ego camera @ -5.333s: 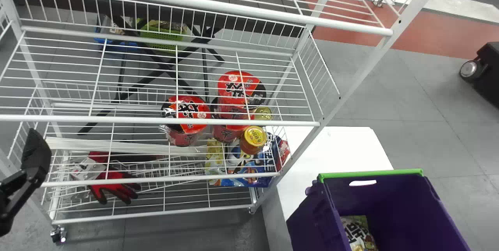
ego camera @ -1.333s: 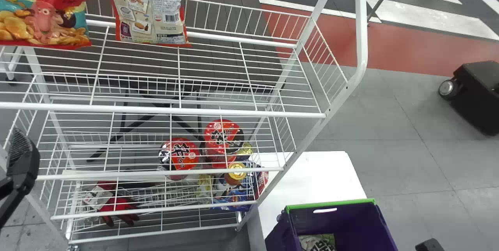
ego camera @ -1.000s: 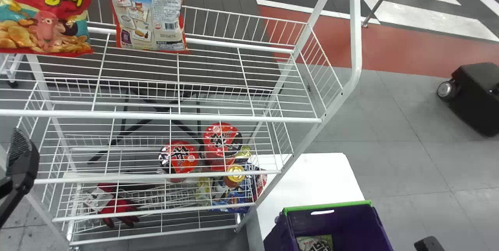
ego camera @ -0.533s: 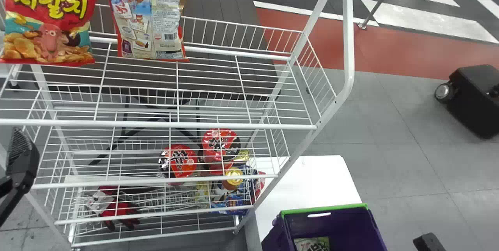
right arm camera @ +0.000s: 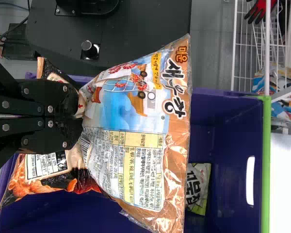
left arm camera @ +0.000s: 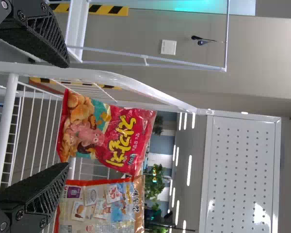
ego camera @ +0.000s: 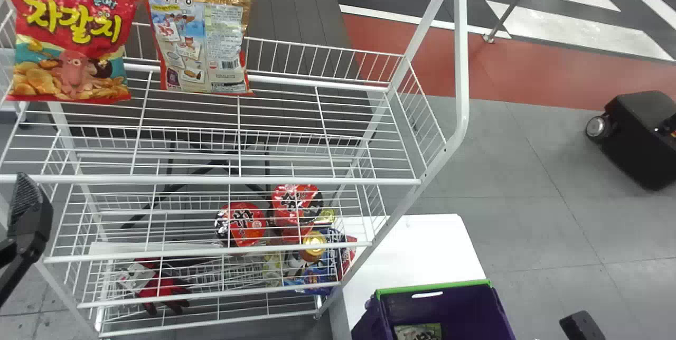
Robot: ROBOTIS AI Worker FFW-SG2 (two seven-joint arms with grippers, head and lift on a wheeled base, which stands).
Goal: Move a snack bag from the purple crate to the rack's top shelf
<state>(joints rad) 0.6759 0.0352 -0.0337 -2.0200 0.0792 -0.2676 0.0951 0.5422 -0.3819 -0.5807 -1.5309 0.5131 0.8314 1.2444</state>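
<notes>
At the head view's left edge is my left gripper (ego camera: 26,213); in the left wrist view that gripper (left arm camera: 65,114) stands open, its fingers wide apart. My right gripper (ego camera: 581,325) shows partly at the head view's lower right. In the right wrist view the right gripper (right arm camera: 80,114) is shut on a snack bag (right arm camera: 172,126), orange and blue, held by one end over the purple crate (right arm camera: 233,104). A black and orange bag (right arm camera: 43,174) lies behind the fingers, and a green-white bag (right arm camera: 198,184) is inside the crate. The rack's top shelf (ego camera: 317,113) holds a red bag (ego camera: 74,34) and a gold-topped bag (ego camera: 203,39).
Cup noodles (ego camera: 242,224), a jar (ego camera: 313,245) and red gloves (ego camera: 161,290) are on lower shelves. A bent white post (ego camera: 461,65) rises at the rack's right front. Beside the rack stands a white table (ego camera: 412,250), next to the crate.
The rack, its bags and the crate have shifted downward in the head view, with the two shelf bags now fuller in sight. The left gripper keeps its place at the left edge.
</notes>
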